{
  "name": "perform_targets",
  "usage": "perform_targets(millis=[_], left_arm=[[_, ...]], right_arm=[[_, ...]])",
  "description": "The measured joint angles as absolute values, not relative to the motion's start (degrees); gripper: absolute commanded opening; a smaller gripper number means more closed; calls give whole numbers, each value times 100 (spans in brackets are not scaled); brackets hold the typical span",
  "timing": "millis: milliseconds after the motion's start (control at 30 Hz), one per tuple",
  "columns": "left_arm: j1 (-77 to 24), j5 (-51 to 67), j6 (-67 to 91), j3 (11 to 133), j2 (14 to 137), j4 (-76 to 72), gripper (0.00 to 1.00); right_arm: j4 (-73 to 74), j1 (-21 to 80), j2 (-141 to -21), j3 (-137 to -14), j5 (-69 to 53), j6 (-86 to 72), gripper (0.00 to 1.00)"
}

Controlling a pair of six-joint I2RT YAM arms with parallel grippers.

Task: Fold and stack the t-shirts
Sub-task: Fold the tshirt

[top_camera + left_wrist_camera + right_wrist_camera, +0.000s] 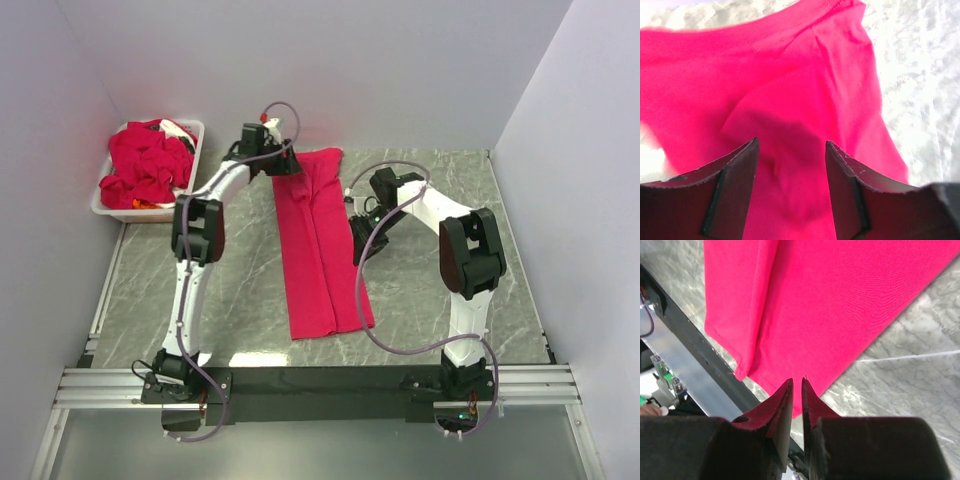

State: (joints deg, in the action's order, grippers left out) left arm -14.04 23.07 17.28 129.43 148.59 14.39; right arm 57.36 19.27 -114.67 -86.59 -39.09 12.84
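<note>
A shirt (318, 250) lies folded into a long strip on the bench (240, 290). More shirts (145, 165) are heaped in the bin (196, 150) at far left. The left claw (790, 145) gapes over the strip's far end, empty. The right claw (796, 382), open just a slit, grips nothing beside the strip's right edge.

- Left arm (195, 235) reaches forward; the left gripper (792, 144) hangs over the far end of the spread t-shirt (315, 250), fingers apart, empty.
- Right arm (470, 250) bends inward; the right gripper (796, 380) hangs at the t-shirt's right edge, fingers nearly together, empty.
</note>
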Motion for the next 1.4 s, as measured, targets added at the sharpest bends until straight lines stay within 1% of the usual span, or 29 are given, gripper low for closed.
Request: perform_targets(millis=[133,233,267,333,367,467,633,933,1033,1133,1167,1200,1233,1267,1300,1367,1400], left_arm=[[-1144,2528,1828,11712,13780,1297,57],[-961,2668,1896,10956,12860,1212,49],[-932,2729,1922,10796,12613,1177,44],[-932,2877,1970,10575,12296,1046,41],[-952,2945,1997,10488,12204,993,38],[-1037,3116,2108,10294,12189,930,35],[-1168,3190,2239,10147,12632,1090,33],[-1500,3168,2399,10381,13517,1358,27],[-1562,3371,2652,10838,13970,1334,28],[-1564,3382,2773,11539,14405,1367,30],[-1562,3424,2797,11804,14571,1406,34],[-1555,3459,2818,12110,14750,1424,36],[-1551,3500,2816,12366,14897,1448,39],[-1538,3524,2792,12534,14973,1476,45],[-1531,3577,2773,12632,14999,1494,50],[-1514,3726,2661,12632,14960,1531,57],[-1500,3813,2620,12547,14890,1533,57]], right_arm=[[5516,1953,-11472,-8532,-3953,1146,13],[5336,2029,-11474,-8276,-3964,1068,7],[5288,2073,-11485,-8193,-3964,1037,6],[5172,2174,-11513,-8027,-3966,998,1],[5131,2224,-11544,-7961,-3970,985,0],[5002,2331,-11730,-7791,-4018,941,0],[4899,2464,-11944,-7636,-4307,819,0],[4910,2550,-12357,-7852,-4919,593,0],[4982,2482,-12551,-8084,-5035,537,0],[5068,2359,-12720,-8344,-5137,523,8],[5085,2320,-12746,-8416,-5146,539,10],[5081,2294,-12750,-8468,-5140,558,15],[5078,2281,-12750,-8510,-5129,574,17],[5081,2263,-12737,-8534,-5124,593,19],[5078,2250,-12717,-8552,-5118,624,23],[5133,2246,-12615,-8536,-5076,725,25],[5135,2246,-12488,-8477,-5039,784,27]])
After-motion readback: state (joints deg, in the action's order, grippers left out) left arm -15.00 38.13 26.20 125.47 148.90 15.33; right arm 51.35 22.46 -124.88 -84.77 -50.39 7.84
